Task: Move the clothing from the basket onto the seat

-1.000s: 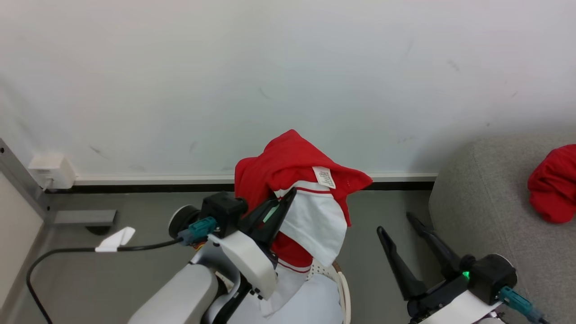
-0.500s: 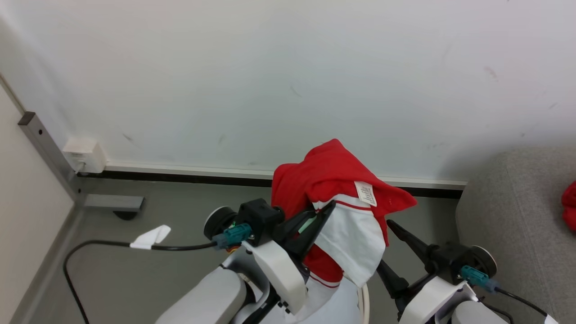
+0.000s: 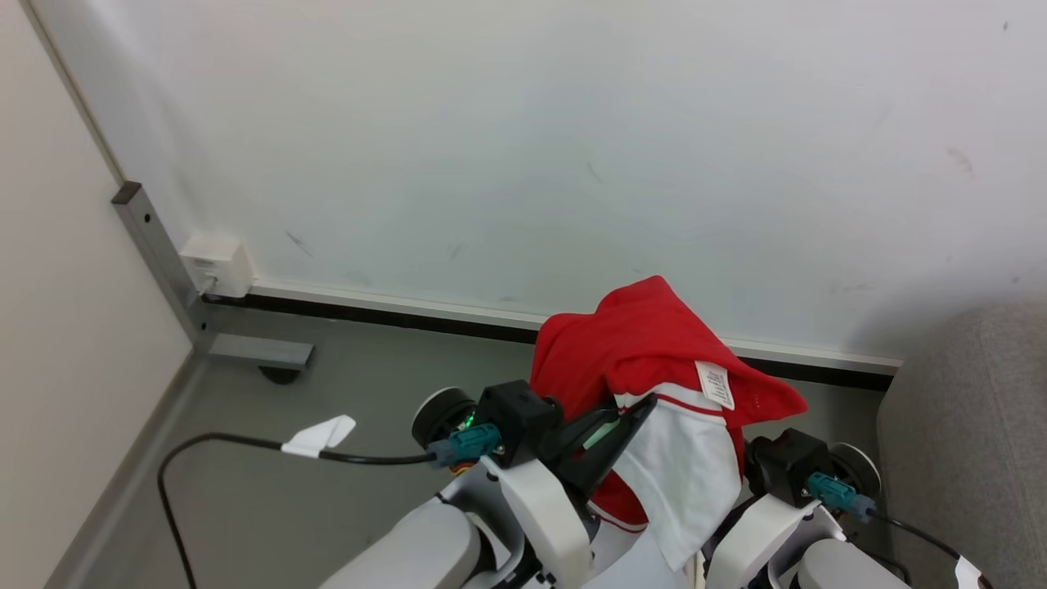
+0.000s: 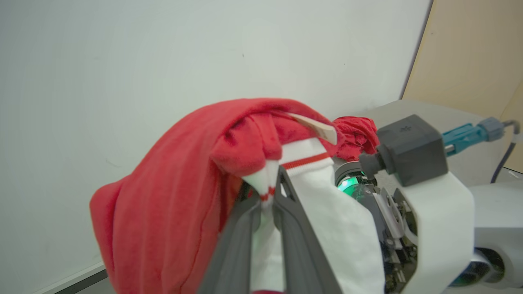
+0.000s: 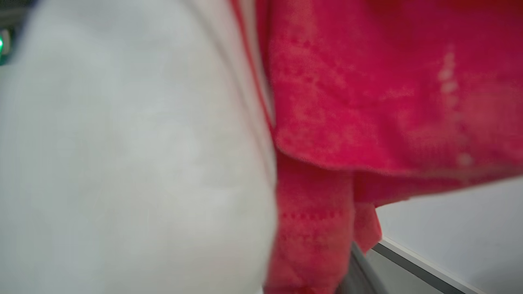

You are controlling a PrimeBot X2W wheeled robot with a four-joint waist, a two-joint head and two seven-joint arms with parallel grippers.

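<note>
Floppy red-and-white clothing (image 4: 171, 171), draped
Dark-fingered left gripper (image 4: 270, 196) pinches its ribbed white hem; right gripper (image 3: 784, 468), four o'clock: spread.

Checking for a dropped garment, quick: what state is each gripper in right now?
Left gripper: shut on the red and white garment, pinching its striped trim.
Right gripper: open.
</note>
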